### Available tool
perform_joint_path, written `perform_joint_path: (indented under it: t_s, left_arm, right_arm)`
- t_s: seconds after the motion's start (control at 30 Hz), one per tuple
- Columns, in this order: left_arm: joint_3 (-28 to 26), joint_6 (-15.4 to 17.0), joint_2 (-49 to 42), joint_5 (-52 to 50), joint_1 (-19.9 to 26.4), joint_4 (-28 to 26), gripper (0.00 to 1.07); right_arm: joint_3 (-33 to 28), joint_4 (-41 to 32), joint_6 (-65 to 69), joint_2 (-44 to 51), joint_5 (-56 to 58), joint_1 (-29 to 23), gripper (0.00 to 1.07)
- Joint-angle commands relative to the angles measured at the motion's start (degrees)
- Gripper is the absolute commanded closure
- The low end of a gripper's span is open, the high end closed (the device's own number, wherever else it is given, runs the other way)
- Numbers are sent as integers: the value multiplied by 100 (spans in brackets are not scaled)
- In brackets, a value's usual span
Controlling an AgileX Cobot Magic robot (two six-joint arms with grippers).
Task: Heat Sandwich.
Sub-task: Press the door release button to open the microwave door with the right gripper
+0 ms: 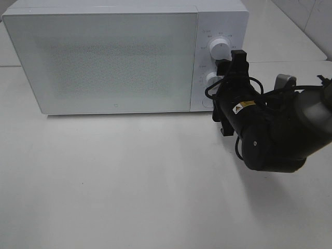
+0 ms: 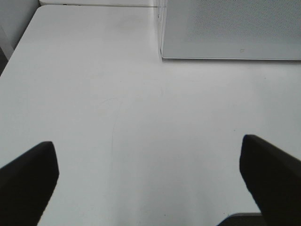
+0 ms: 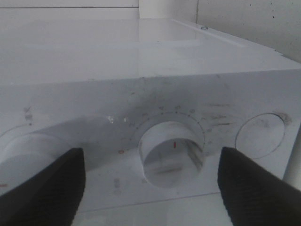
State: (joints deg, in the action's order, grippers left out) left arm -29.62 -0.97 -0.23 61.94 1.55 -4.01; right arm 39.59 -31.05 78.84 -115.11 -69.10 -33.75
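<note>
While the left gripper (image 2: 148, 148) hangs over the bare white table (image 2: 141, 103), its two dark fingers (image 2: 28, 183) stand wide apart with nothing between them. A lower corner of the microwave (image 2: 225, 28) lies beyond them.

From the high camera, the white microwave (image 1: 129, 6) stands at 12 o'clock on the table (image 1: 129, 181). Its frosted door (image 1: 104, 62) is closed and fills the front from about 10 o'clock to just past 12. The control panel (image 1: 220, 23) sits at 1 o'clock, with an upper knob (image 1: 219, 49) and a lower knob (image 1: 210, 81) beneath it.

The black right arm (image 1: 275, 129) comes in from 3 o'clock and points its right gripper (image 1: 228, 71) at the lower knob. In the right wrist view the gripper (image 3: 150, 155) faces that knob (image 3: 171, 153) head-on. One dark finger (image 3: 42, 188) is on each side of the knob, and pale panel shows between knob and fingers, so the jaws are apart and clamp nothing. A round button (image 3: 261, 134) lies just beside the knob on the panel.

The sandwich shows in none of the three views, so I cannot tell where it is.
</note>
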Motion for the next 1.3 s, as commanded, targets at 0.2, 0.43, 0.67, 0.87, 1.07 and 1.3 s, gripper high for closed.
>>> perform_joint_path:
  t_s: [0.2, 0.43, 0.67, 0.87, 1.07, 1.3]
  left_arm:
    - [11, 46, -149, -63, 17, 6, 6]
    - [11, 46, -149, -63, 17, 6, 6]
    - [11, 46, -149, -63, 17, 6, 6]
    - [11, 46, -149, -63, 17, 6, 6]
    - [11, 46, -149, -63, 17, 6, 6]
    - [11, 46, -149, -63, 17, 6, 6]
  right_arm:
    - [-625, 688, -1398, 785, 1043, 29, 31]
    - [-733, 831, -4097, 1776, 3375, 52, 31]
    - [-710, 831, -5959, 2447, 4899, 367, 31]
    - [-521, 837, -7981, 2985, 7139, 882, 31]
    - [-264, 963, -8824, 3352, 8520, 1112, 31]
    - [-258, 1759, -8720, 4526, 9826, 1112, 31]
